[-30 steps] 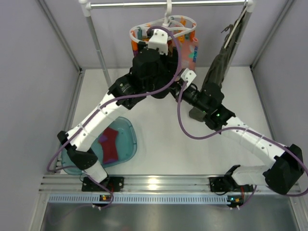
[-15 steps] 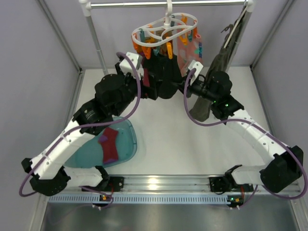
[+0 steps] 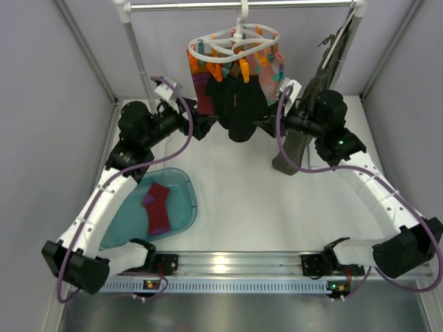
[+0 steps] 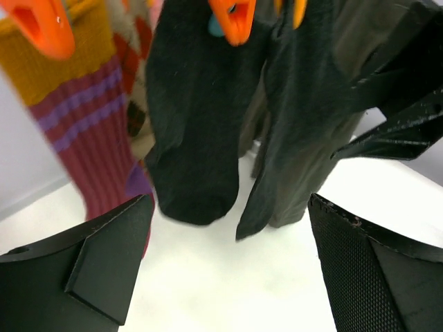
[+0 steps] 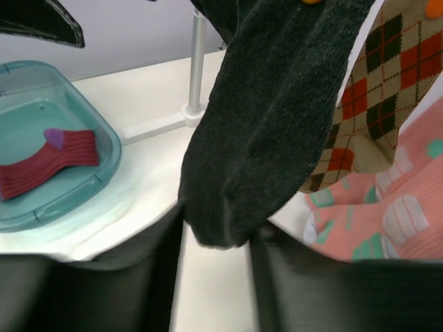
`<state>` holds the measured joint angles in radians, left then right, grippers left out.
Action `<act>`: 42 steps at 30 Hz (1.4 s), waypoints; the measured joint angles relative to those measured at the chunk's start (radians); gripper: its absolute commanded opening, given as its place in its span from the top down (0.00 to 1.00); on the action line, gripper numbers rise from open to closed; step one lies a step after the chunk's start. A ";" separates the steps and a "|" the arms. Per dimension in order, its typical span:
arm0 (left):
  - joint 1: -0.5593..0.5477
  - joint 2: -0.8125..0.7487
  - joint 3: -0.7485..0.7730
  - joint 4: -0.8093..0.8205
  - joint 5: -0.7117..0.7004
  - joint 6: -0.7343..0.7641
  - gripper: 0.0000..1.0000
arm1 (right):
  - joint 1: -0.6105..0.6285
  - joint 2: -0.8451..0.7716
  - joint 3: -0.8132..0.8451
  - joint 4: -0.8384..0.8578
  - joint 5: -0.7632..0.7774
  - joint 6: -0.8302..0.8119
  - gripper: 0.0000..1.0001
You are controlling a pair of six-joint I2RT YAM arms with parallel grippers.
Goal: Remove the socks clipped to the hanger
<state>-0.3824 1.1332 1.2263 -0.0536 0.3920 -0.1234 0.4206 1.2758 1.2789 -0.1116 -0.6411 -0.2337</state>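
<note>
Black socks (image 3: 239,114) hung clipped to the white hanger (image 3: 239,33), beside an argyle sock (image 5: 367,76) and a pink sock (image 5: 408,200). The right gripper (image 5: 216,232) stood part-spread about one black toe; the left gripper (image 4: 232,204) gaped wide nearby. A maroon sock (image 3: 157,207) lay in the teal tray (image 3: 188,190).

Hanger: white plastic oval frame (image 3: 240,30), hooked over a metal rail (image 3: 208,6), hanging level, ringed with orange and teal clips (image 3: 243,69).
Dark socks: black sock (image 4: 194,138) and charcoal sock (image 4: 297,124), clipped side by side, toes down.
Striped sock (image 4: 90,138): mustard cuff, maroon and purple bands, clipped.
Argyle sock (image 5: 374,90): tan, red, black diamonds, hanging.
Pink sock (image 5: 387,221): teal patches, hanging beside the argyle.
Maroon sock (image 3: 158,207): unclipped, flat in a teal tray (image 3: 187,200).
</note>
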 measured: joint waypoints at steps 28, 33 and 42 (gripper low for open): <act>0.043 0.296 0.114 0.189 0.163 0.088 0.02 | 0.024 -0.484 -0.181 -0.024 -0.011 0.190 0.12; 0.044 0.291 0.102 0.194 0.154 0.097 0.02 | 0.030 -0.470 -0.187 -0.021 -0.034 0.205 0.11; 0.045 0.391 0.233 0.227 0.195 0.116 0.20 | 0.043 -0.463 -0.187 -0.011 -0.090 0.212 0.11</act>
<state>-0.3370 1.5238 1.4593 0.1734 0.5873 -0.0078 0.4633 0.8127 1.0916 -0.1223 -0.7311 -0.0216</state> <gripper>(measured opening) 0.882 0.888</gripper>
